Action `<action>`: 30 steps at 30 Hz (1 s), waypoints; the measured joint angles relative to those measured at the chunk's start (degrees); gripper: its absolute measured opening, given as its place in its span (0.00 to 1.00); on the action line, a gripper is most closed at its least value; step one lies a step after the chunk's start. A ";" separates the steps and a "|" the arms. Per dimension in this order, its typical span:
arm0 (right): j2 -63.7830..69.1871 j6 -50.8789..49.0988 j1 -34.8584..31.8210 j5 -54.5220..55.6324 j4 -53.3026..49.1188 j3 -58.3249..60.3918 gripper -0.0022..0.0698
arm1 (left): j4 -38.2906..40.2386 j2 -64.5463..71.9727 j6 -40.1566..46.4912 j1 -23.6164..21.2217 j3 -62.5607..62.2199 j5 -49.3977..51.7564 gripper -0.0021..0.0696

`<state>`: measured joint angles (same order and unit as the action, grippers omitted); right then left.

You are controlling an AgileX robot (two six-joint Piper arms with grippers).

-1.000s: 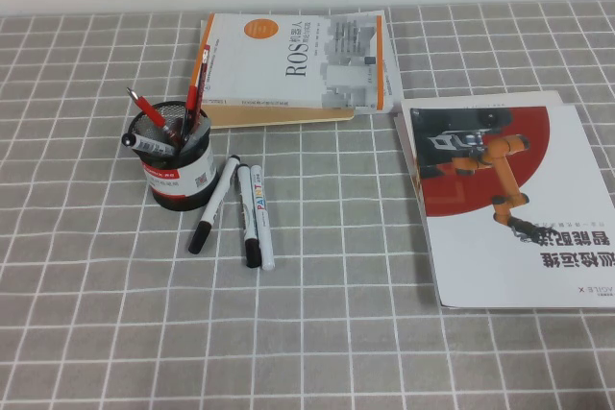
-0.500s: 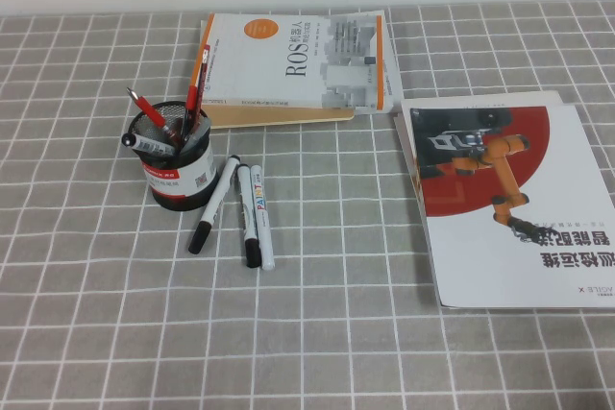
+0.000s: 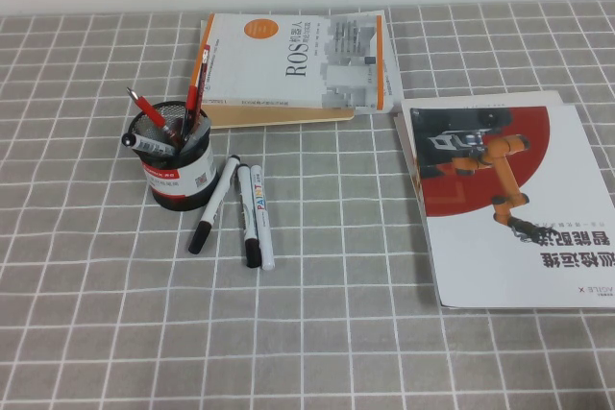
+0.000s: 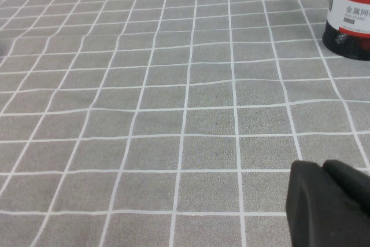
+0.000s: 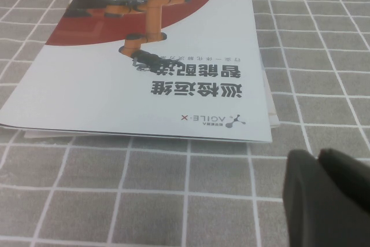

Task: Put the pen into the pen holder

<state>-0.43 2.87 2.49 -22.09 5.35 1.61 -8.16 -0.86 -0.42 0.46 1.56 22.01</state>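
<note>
The pen [image 3: 262, 219], a slim white marker with "PAINT" lettering, lies on the checked cloth just right of the pen holder [image 3: 176, 156]. The holder is a black mesh cup with a red-and-white label and has several pens in it. Neither arm shows in the high view. In the left wrist view my left gripper [image 4: 322, 169] is shut and empty, low over bare cloth, with the holder's base [image 4: 350, 15] far ahead. In the right wrist view my right gripper [image 5: 318, 155] is shut and empty, near the booklet's front edge.
Two white pens with black caps lie beside the PAINT pen. A ROS book [image 3: 293, 69] lies behind the holder. A red-and-white AgileX booklet [image 3: 504, 204] lies at the right and also shows in the right wrist view [image 5: 156, 62].
</note>
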 joint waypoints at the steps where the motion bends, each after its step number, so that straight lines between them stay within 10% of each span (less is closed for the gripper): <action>1: 0.00 0.00 0.00 0.00 0.00 0.00 0.01 | 0.00 0.00 0.00 0.00 0.00 0.00 0.02; 12: 0.00 0.00 0.00 2.59 3.46 0.00 0.01 | 0.00 0.00 0.00 0.00 0.00 0.00 0.02; 21: 0.00 0.00 0.00 13.80 52.82 0.00 0.01 | 0.00 0.00 0.00 0.00 0.00 0.00 0.02; 30: 0.00 0.00 0.00 19.11 63.50 0.00 0.01 | 0.00 0.00 0.00 0.00 0.00 0.00 0.02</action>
<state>-0.43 2.87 2.49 -2.98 68.85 1.61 -8.16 -0.86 -0.42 0.46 1.56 22.01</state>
